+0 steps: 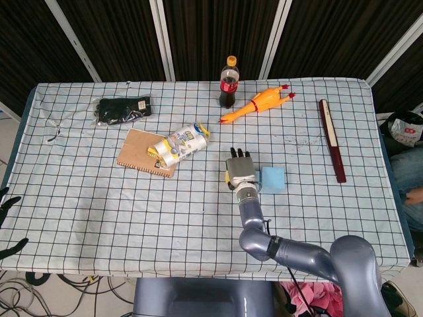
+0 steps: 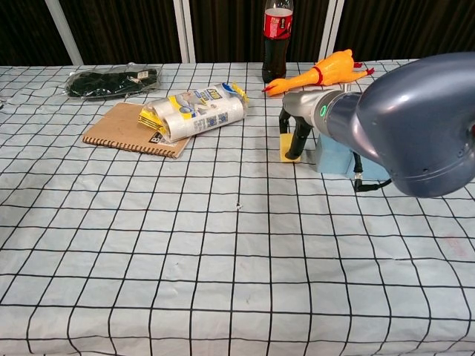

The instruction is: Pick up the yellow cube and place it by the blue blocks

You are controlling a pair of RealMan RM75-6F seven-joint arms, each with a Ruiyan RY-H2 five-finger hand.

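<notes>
The yellow cube [image 2: 285,150] sits low at the cloth, just left of the light blue block [image 2: 334,156]. My right hand [image 2: 300,133] grips the cube from above, with dark fingers [image 2: 295,142] down over its front. In the head view the right hand [image 1: 240,169] covers most of the cube; a yellow edge [image 1: 227,177] shows at its left, and the blue block [image 1: 273,179] lies just right of it. Of my left hand [image 1: 9,223] only dark fingertips show at the left edge, spread apart with nothing between them.
A wrapped roll pack [image 1: 178,144] lies on a brown notebook [image 1: 139,153] to the left. A cola bottle [image 1: 229,82] and a rubber chicken [image 1: 258,103] stand behind. A dark red bar [image 1: 332,139] lies at the right, a black glove pack [image 1: 123,109] far left.
</notes>
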